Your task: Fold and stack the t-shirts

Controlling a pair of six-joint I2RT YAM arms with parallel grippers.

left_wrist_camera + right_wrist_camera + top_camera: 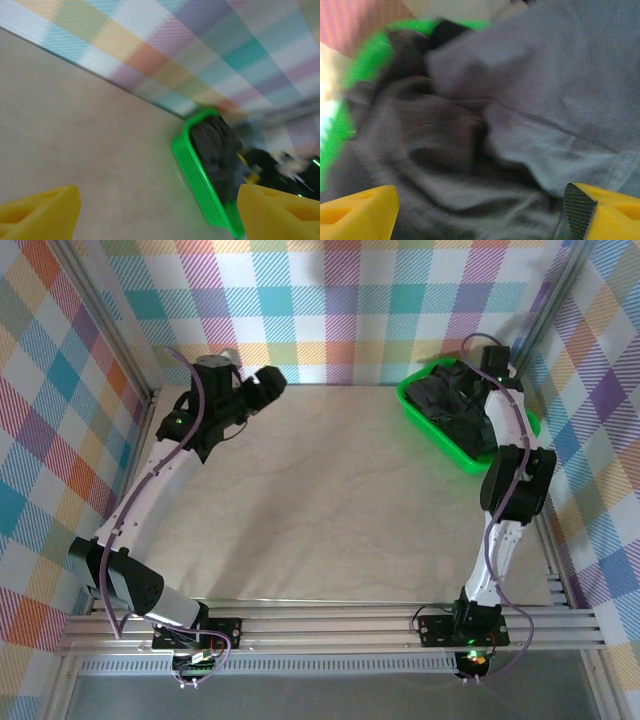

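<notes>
t-shirts (450,405) heaped in green basket (466,460), right claw (480,212) spread above

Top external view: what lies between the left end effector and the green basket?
Just bare tabletop separates the left end effector from the green basket of t-shirts; the top external view shows it.

**Three cameras, one shared basket**

The top camera looks down from high at the near edge, taking in the whole tabletop (330,500) out to the far wall (330,300). The left wrist camera sits high at the far left, facing right across the tabletop towards the green basket (470,462) in the far right corner. The right wrist camera hangs very near the shirts (470,135) inside it. All three views share that basket.
</notes>
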